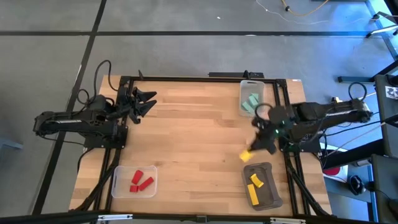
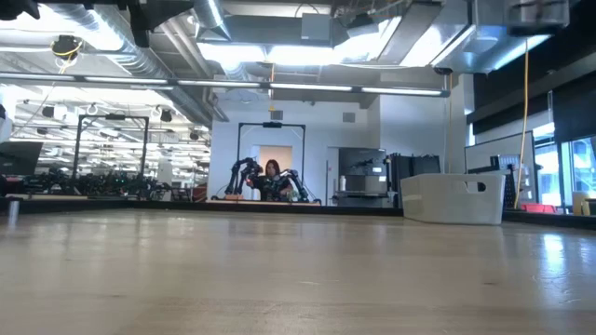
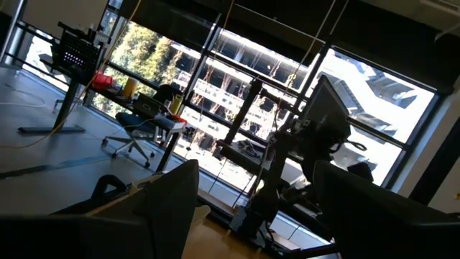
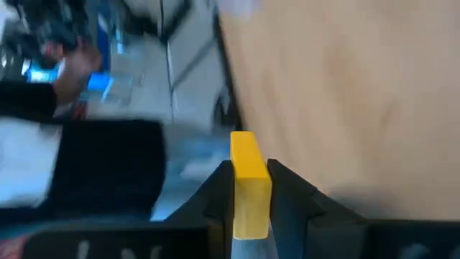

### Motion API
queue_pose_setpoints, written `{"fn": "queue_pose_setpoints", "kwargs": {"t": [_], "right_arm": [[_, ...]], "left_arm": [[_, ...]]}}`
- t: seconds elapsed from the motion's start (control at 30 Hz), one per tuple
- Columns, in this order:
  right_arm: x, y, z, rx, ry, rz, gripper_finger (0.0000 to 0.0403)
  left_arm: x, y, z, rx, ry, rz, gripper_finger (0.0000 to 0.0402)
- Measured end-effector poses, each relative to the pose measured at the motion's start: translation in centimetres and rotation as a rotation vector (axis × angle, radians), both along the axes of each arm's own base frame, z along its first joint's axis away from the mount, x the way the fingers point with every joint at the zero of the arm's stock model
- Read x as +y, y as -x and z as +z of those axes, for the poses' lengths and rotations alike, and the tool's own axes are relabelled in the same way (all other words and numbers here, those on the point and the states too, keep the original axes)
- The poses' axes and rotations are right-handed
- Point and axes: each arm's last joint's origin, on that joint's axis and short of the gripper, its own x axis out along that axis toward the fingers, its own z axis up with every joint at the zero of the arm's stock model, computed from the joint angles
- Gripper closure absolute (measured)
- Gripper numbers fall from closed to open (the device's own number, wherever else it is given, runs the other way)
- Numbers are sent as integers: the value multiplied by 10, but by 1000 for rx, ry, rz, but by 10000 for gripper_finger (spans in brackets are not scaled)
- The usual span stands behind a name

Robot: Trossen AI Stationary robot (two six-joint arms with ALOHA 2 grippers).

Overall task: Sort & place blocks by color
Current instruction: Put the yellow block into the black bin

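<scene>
A yellow block (image 4: 249, 183) sits clamped between the two dark fingers of the right gripper (image 1: 250, 151), seen plainly in the right wrist view and only as a small yellow fleck in the high view, just above the grey bin (image 1: 272, 200) near the table's front right corner. That bin already holds two yellow blocks (image 1: 254, 187). Pale teal blocks (image 1: 250, 103) lie in a clear bin (image 1: 243, 87) at the back right, partly hidden by the right arm, and their number cannot be told. Three red blocks (image 1: 140, 180) rest in a clear bin (image 1: 117, 187) at front left. The left gripper (image 1: 148, 102) waits with its jaws spread, empty, over the table's (image 1: 186, 137) back left corner. The low view shows no block, only bare tabletop, a white basket (image 2: 453, 197) and a distant person (image 2: 273, 180). No writing is legible anywhere.
</scene>
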Motion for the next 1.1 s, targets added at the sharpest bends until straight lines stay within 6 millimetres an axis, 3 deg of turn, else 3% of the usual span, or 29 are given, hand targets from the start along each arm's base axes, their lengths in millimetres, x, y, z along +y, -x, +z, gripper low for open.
{"fn": "queue_pose_setpoints", "kwargs": {"t": [0.13, 0.33, 0.6, 0.83, 1.1], "right_arm": [[35, 14, -4, 207, -156, 82, 344], [84, 31, -28, 541, -255, 131, 344], [133, 26, -63, 814, -228, 52, 344], [150, 9, -102, 918, -116, -109, 344], [157, 0, -134, 983, -6, -229, 344]], "left_arm": [[0, 0, 0, 0, 0, -1, 136], [0, 0, 0, 0, -1, -1, 136], [0, 0, 0, 0, -1, 0, 136], [0, 0, 0, 0, -1, 0, 136], [0, 0, 0, 0, 0, -1, 136]]}}
